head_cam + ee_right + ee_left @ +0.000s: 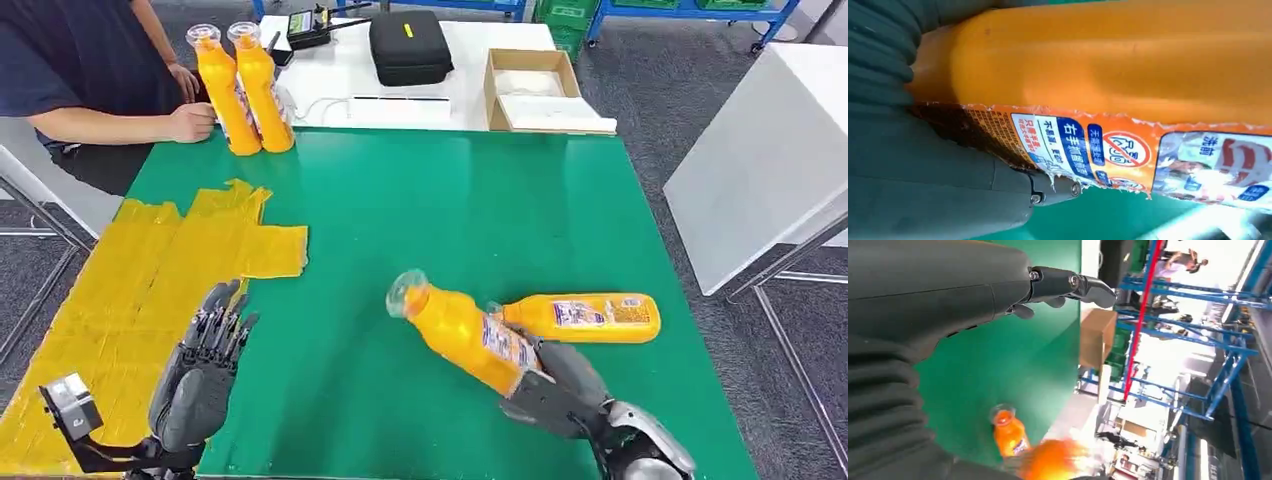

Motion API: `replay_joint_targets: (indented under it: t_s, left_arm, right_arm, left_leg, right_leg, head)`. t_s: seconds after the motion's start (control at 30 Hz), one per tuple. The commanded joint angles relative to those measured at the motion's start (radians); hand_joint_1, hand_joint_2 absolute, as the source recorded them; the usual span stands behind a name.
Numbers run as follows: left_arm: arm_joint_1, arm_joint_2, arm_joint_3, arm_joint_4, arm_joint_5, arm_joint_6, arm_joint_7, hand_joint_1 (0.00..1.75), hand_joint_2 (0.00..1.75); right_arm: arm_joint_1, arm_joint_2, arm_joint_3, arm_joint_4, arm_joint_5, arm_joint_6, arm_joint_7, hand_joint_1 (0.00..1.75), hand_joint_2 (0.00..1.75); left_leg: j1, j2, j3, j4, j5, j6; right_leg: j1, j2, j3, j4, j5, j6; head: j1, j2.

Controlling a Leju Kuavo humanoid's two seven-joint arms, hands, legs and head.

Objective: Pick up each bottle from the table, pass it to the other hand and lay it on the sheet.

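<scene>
My right hand [560, 385] grips an orange bottle [460, 330] by its lower body, tilted with its clear cap toward the table's middle; the right wrist view shows the bottle's torn label [1098, 145] up close. A second orange bottle [585, 316] lies on its side on the green table [450, 200] just behind the held one. Two more orange bottles [245, 85] stand upright at the far left corner. The yellow sheet [130, 290] covers the table's left side. My left hand [200, 365] hovers over the sheet's near edge, holding nothing, its fingers [1068, 285] stretched out. The held bottle [1010, 432] appears in the left wrist view too.
A person's hand [190, 120] rests beside the two standing bottles. Behind the green table, a white table holds a black case [408, 45], a cardboard box [535, 90] and a device with cables [305, 22]. Another white table [770, 150] stands at the right.
</scene>
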Motion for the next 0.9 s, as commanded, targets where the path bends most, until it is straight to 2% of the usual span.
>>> replay_joint_targets:
  t_s: [0.03,0.07,0.17,0.33,0.43,0.53,0.67,0.77,0.8,0.83,0.9]
  left_arm:
    - [0.028,0.013,-0.031,0.017,0.011,-0.004,0.002,0.00,1.75]
    - [0.028,0.014,-0.038,0.019,0.011,-0.001,0.004,0.00,1.75]
    - [0.003,0.020,-0.074,0.025,-0.019,0.006,0.011,0.00,1.75]
    - [-0.081,0.041,-0.143,0.086,-0.008,-0.030,0.034,0.00,1.75]
    - [-0.111,0.033,-0.159,0.104,-0.035,-0.020,0.040,0.00,1.75]
    - [-0.125,0.027,-0.166,0.112,-0.049,-0.013,0.047,0.00,1.75]
    - [-0.119,0.022,-0.156,0.117,-0.008,-0.011,0.067,0.00,1.75]
    - [-0.133,0.014,-0.117,0.140,0.045,-0.006,0.064,0.00,1.75]
    - [-0.134,0.015,-0.099,0.145,0.065,-0.012,0.067,0.00,1.75]
    - [-0.135,0.010,-0.083,0.150,0.088,-0.025,0.077,0.00,1.75]
    - [-0.132,0.005,-0.071,0.156,0.106,-0.030,0.086,0.00,1.75]
  right_arm:
    - [-0.016,0.108,-0.093,-0.083,-0.056,0.010,-0.043,1.75,1.75]
    - [-0.022,0.124,-0.099,-0.079,-0.073,0.012,-0.036,1.75,1.75]
    - [-0.094,0.143,-0.058,-0.004,0.012,0.011,0.026,1.75,1.75]
    - [-0.326,0.188,0.010,0.211,0.019,0.030,0.128,1.75,1.75]
    - [-0.397,0.212,0.075,0.277,0.015,0.064,0.151,1.75,1.75]
    - [-0.407,0.235,0.130,0.278,0.026,0.068,0.169,1.75,1.75]
    - [-0.410,0.209,0.157,0.264,0.024,0.079,0.170,1.75,1.75]
    - [-0.456,0.206,0.307,0.249,-0.006,0.157,0.145,1.75,1.75]
    - [-0.462,0.208,0.355,0.231,-0.009,0.155,0.153,1.75,1.75]
    - [-0.515,0.170,0.422,0.213,-0.033,0.138,0.165,1.75,1.75]
    - [-0.533,0.153,0.445,0.182,-0.064,0.137,0.160,1.75,1.75]
  left_leg:
    - [-0.002,-0.003,0.000,-0.001,0.000,0.001]
    - [-0.002,-0.004,0.000,-0.001,0.000,0.002]
    - [-0.004,-0.004,0.000,-0.002,0.001,0.002]
    - [-0.004,-0.001,-0.002,-0.003,0.002,0.002]
    - [-0.005,0.000,-0.003,-0.003,0.003,0.002]
    - [-0.005,-0.001,-0.003,-0.003,0.005,0.003]
    - [-0.004,-0.004,-0.004,-0.002,0.005,0.003]
    - [-0.005,-0.004,-0.003,-0.002,0.005,0.003]
    - [-0.004,-0.003,-0.005,-0.001,0.005,0.003]
    - [-0.005,-0.002,-0.004,-0.002,0.005,0.003]
    - [-0.004,-0.002,-0.009,-0.001,0.005,0.002]
  right_leg:
    - [-0.002,-0.001,0.000,0.001,-0.001,0.000]
    - [-0.003,-0.001,0.000,0.001,-0.002,0.001]
    - [-0.004,0.001,0.000,0.001,-0.001,0.000]
    - [-0.004,0.004,-0.002,-0.001,0.001,0.001]
    - [-0.005,0.004,-0.003,-0.001,0.003,0.002]
    - [-0.005,0.003,-0.003,-0.001,0.003,0.002]
    - [-0.004,0.000,-0.002,0.000,0.001,0.003]
    - [-0.005,-0.001,-0.002,0.000,0.001,0.004]
    - [-0.004,-0.001,-0.003,0.001,0.001,0.004]
    - [-0.005,0.001,-0.002,0.001,0.001,0.003]
    - [-0.004,0.000,-0.007,0.002,0.002,0.004]
  head:
    - [0.000,0.000]
    - [0.000,0.000]
    - [-0.001,0.000]
    - [0.000,0.000]
    - [-0.001,0.000]
    - [-0.001,0.000]
    - [0.000,0.000]
    - [0.000,0.000]
    - [0.000,0.000]
    - [0.000,0.000]
    - [0.000,0.000]
